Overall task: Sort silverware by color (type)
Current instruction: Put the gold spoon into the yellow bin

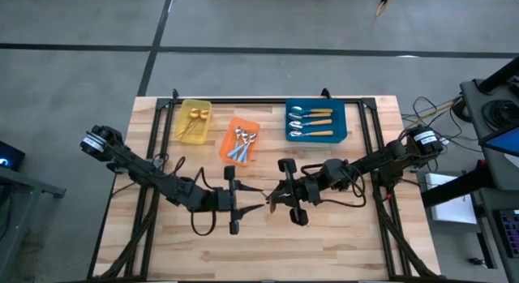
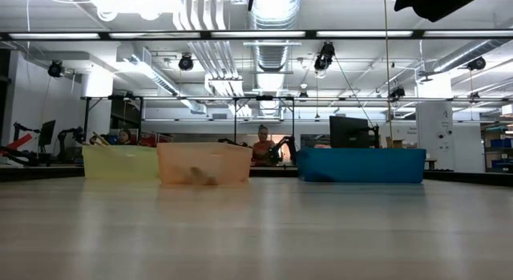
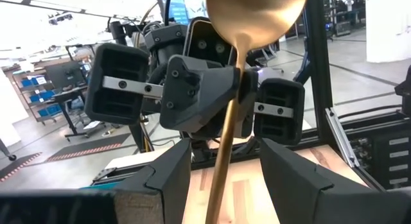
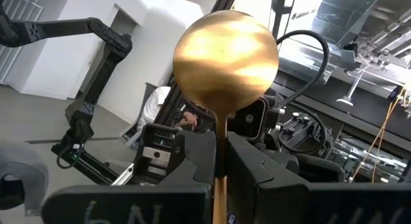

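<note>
My right gripper (image 1: 276, 199) is shut on a thin all-gold spoon (image 4: 225, 57) over the middle of the table, a little toward its near edge. My left gripper (image 1: 246, 203) faces it from the table's left. Its open fingers (image 3: 170, 179) stand on either side of the spoon's handle (image 3: 221, 160) without touching it. The spoon's round bowl (image 3: 257, 12) is on top. Only a dark part of my right gripper shows in the low view. My right gripper pinches the gold spoon's thin handle (image 4: 219, 153) between its two fingers, below the bowl. The fingers come about level from the table's right side and lie across the handle. The spoon stands roughly upright with its bowl up. Its lower end is out of the frames.
At the table's far side stand a yellow bin (image 1: 195, 109) with gold spoons, an orange bin (image 1: 241, 125) with blue-handled spoons, and a blue bin (image 1: 340, 121) with orange-handled spoons. Bare wood lies along the near edge. A person sits in the room beyond (image 2: 262, 144).
</note>
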